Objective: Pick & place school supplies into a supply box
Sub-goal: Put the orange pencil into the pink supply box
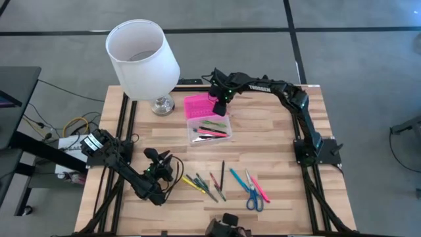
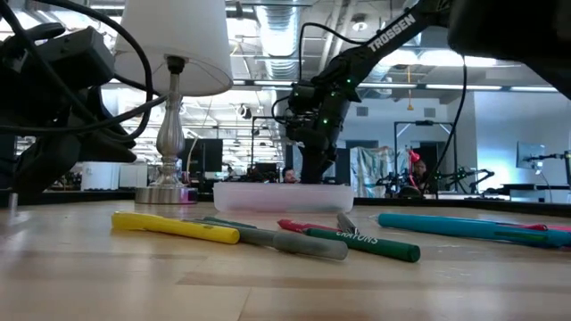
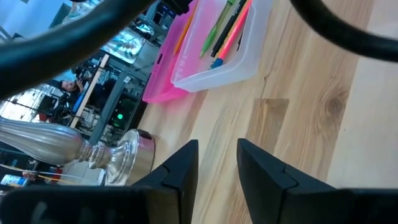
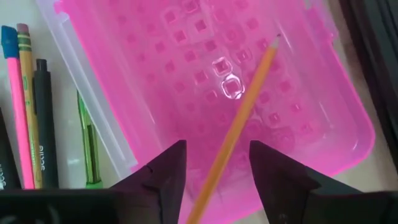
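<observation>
Right end effector poised above the open pink lid of the supply box, just above centre of the overhead frame, fingers spread apart. Orange pencil lying slantwise on that lid, between the fingers in the wrist picture; whether touched by them, hard to tell. Clear base of the box already holding a few pens, pink, green and black among them. Left end effector low over the worktop in the lower left, fingers partly apart with nothing between them. Remaining supplies scattered along the lower centre: yellow marker, green and dark pens beside it, blue-handled scissors, teal pen and pink pen farther right. White lamp at upper left, beside the box.
</observation>
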Controlling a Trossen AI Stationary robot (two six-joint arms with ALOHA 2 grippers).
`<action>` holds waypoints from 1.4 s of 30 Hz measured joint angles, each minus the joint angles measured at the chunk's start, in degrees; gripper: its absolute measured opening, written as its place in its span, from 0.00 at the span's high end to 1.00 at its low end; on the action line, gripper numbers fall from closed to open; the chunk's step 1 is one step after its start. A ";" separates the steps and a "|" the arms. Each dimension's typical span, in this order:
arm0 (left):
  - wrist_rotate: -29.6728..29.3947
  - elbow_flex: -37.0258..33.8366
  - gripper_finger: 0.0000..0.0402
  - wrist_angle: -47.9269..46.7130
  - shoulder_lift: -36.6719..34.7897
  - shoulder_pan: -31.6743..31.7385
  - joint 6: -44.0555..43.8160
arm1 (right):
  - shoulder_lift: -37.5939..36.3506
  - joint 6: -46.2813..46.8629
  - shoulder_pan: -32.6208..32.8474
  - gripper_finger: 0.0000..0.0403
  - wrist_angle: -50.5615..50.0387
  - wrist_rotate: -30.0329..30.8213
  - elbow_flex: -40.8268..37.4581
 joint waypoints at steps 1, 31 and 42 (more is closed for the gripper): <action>0.06 0.00 0.74 -0.02 0.01 -0.02 0.00 | 0.00 0.11 -0.02 0.59 -0.33 0.25 0.00; 0.16 0.00 0.74 -0.69 0.02 -0.04 -0.04 | 3.80 -1.07 -0.02 0.90 -2.11 6.96 0.17; 0.18 0.00 0.74 -0.83 0.02 -0.03 -0.08 | 3.78 -2.24 1.28 0.95 -4.06 10.18 2.34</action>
